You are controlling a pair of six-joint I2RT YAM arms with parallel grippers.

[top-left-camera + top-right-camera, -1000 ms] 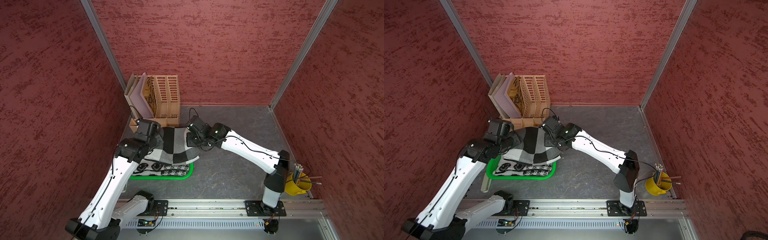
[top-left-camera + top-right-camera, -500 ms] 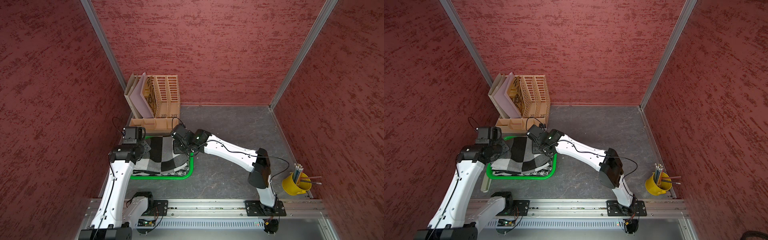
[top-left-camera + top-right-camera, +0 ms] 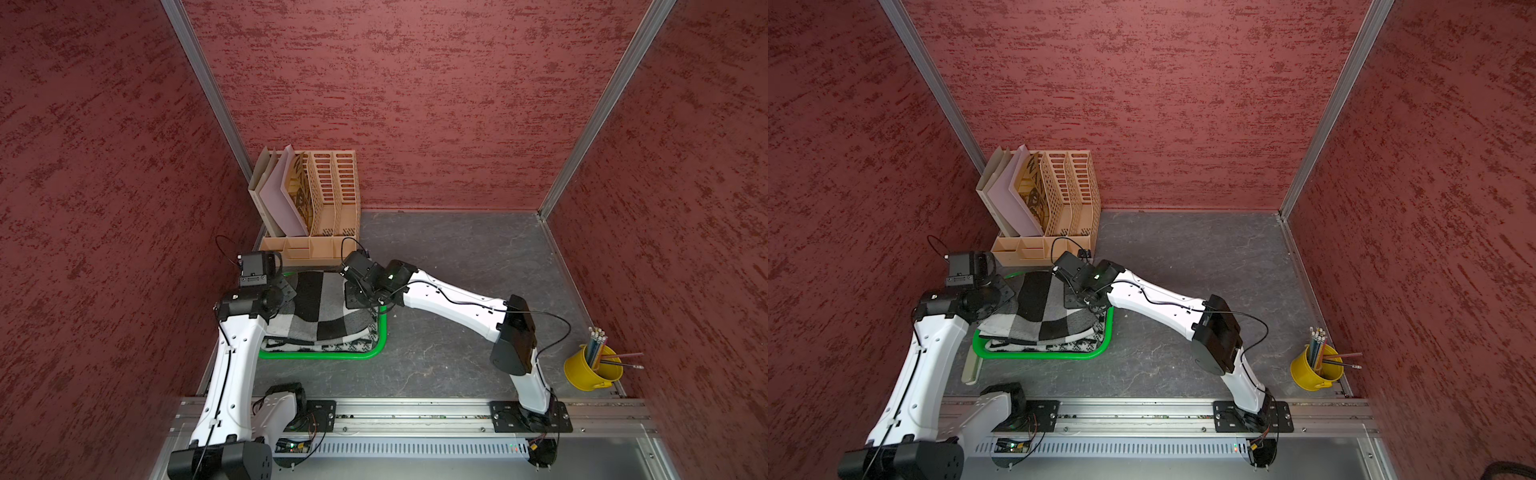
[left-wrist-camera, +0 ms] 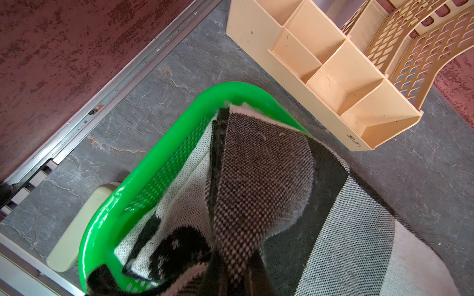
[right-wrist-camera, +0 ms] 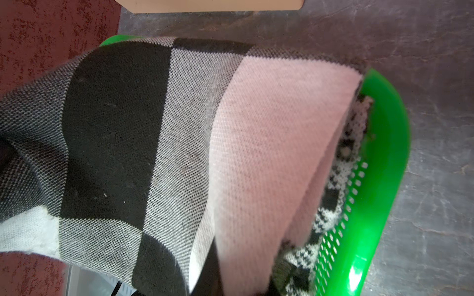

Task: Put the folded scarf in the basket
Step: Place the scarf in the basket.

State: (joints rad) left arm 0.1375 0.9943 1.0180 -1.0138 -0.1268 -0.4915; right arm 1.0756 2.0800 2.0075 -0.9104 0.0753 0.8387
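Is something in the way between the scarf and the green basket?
Yes. A patterned knit cloth already lies in the basket, right under the scarf, so the scarf would rest on that cloth. Nothing else visible stands between them.

The left arm and the right arm are wearing smooth white shells broken up by bulky black joints, with small round holes dotting the left one's long link. Thin black cables are looping along each arm. A small green light is glowing near the right wrist, and black screwed plates are anchoring both bases.
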